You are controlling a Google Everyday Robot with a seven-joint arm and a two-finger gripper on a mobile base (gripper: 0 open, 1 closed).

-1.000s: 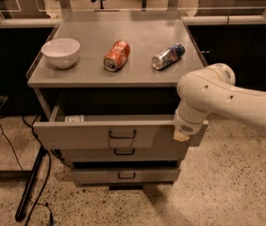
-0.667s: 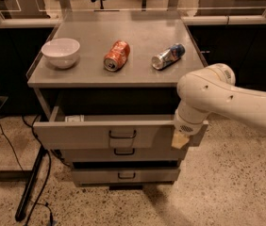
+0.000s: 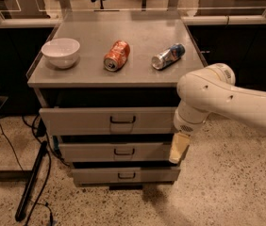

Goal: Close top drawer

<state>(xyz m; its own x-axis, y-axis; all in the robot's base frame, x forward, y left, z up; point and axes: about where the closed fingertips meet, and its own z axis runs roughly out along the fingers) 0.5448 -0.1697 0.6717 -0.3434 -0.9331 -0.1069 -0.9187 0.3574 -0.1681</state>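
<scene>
Room: a speckled floor (image 3: 227, 187), glass partitions behind, and a grey metal table (image 3: 142, 32) with three drawers in the middle.
Pincer: the pincer (image 3: 179, 148) hangs tan-coloured under the wrist, just by the right end of the drawer fronts, level with the middle one. I cannot tell whether it is spread or pressed together.
Arm: the white arm (image 3: 218, 95) reaches in from the right, its elbow beside the table's right corner.
Top drawer: the top drawer (image 3: 76, 121) sits right under the table's top with a dark gap above its front. Its inside is out of sight, and its dark handle (image 3: 122, 120) is centred.
Lower drawers: the middle drawer (image 3: 90, 152) and the bottom drawer (image 3: 95, 175) are narrower.
Table top: a white bowl (image 3: 61, 52) at the left, an orange can (image 3: 116, 55) on its side in the middle, and a blue can (image 3: 168, 56) on its side at the right, all apart.
Floor, left: a dark pole (image 3: 31, 182) leans by the cables.
</scene>
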